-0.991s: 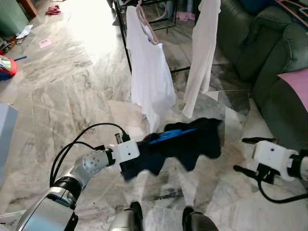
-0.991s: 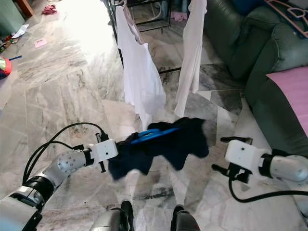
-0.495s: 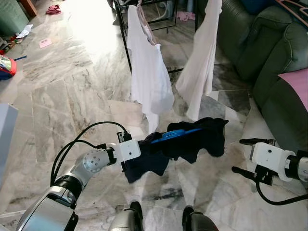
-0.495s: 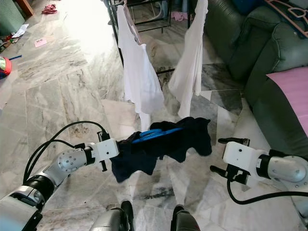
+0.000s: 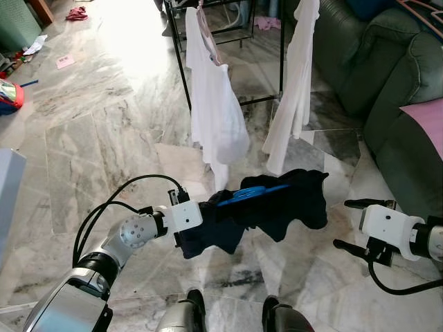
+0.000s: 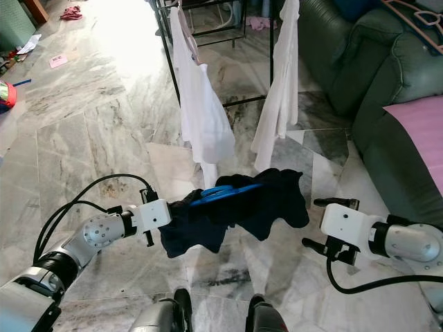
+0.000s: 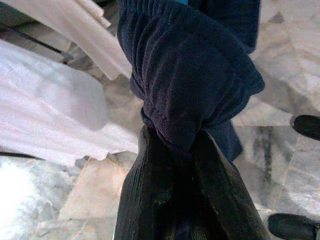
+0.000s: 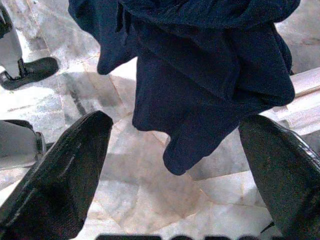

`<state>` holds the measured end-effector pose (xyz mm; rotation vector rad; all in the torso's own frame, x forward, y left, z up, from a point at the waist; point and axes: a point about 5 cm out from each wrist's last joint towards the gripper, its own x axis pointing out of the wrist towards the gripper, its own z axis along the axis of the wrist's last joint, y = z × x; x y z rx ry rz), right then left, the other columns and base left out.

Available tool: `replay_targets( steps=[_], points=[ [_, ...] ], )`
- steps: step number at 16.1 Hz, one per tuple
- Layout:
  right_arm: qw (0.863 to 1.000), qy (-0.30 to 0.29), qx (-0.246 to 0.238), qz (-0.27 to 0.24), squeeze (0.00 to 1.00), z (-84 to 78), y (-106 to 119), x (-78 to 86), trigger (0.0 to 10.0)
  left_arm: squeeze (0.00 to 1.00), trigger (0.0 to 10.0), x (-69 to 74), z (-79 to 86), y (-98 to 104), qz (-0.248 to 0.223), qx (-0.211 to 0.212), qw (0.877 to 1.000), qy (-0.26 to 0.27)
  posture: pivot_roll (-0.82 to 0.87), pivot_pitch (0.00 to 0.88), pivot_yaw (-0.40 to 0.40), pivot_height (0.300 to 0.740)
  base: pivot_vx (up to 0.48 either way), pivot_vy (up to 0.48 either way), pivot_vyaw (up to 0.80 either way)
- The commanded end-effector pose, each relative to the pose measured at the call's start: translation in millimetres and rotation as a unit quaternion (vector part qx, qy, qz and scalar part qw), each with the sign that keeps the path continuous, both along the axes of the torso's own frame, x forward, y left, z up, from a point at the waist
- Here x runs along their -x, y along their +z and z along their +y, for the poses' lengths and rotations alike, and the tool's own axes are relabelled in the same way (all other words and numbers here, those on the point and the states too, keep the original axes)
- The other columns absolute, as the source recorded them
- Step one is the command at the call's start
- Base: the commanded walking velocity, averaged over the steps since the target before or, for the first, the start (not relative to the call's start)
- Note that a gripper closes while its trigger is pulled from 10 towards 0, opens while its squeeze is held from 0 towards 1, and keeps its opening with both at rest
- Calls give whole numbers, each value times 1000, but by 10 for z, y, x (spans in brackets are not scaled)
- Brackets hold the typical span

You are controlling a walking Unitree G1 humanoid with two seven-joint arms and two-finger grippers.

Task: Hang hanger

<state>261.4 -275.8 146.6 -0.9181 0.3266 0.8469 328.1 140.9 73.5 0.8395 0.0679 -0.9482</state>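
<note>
Marble floor (image 5: 104, 138) lies below the left gripper (image 7: 172, 150), clamped on a dark garment (image 5: 277, 207) draped over a blue hanger (image 5: 250, 194). Beside it the right gripper (image 8: 175, 175) holds its fingers wide apart. Beyond, white shirts (image 5: 214, 117) hang on a black rack (image 5: 181, 62).

A dark navy garment (image 8: 200, 75) hangs bunched in thick folds above the marble floor (image 8: 150, 200), one narrow tail of it drooping lowest. The right gripper (image 8: 175, 180) faces the garment with its two black fingers (image 8: 65, 170) spread wide apart, one to either side of that drooping tail and neither touching the cloth. The floor under the garment is pale, veined with grey. Off to one side of the garment stands a black foot (image 8: 30, 70) below a grey leg (image 8: 12, 45), planted on the floor. Past the garment's far edge, a pale strip of white fabric (image 8: 305, 95) shows.
</note>
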Motion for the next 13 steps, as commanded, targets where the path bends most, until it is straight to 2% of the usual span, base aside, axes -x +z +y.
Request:
replay_targets(
  steps=[1,13],
  points=[
    [1000,10,3,8,1000,22,-45,23,10000,0,0,-11,-1,58,-11,16,1000,-5,-21,274,83,740,0,0,0],
    [1000,10,3,8,1000,22,-45,23,10000,0,0,-11,-1,58,-11,16,1000,-5,-21,274,83,740,0,0,0]
  ],
)
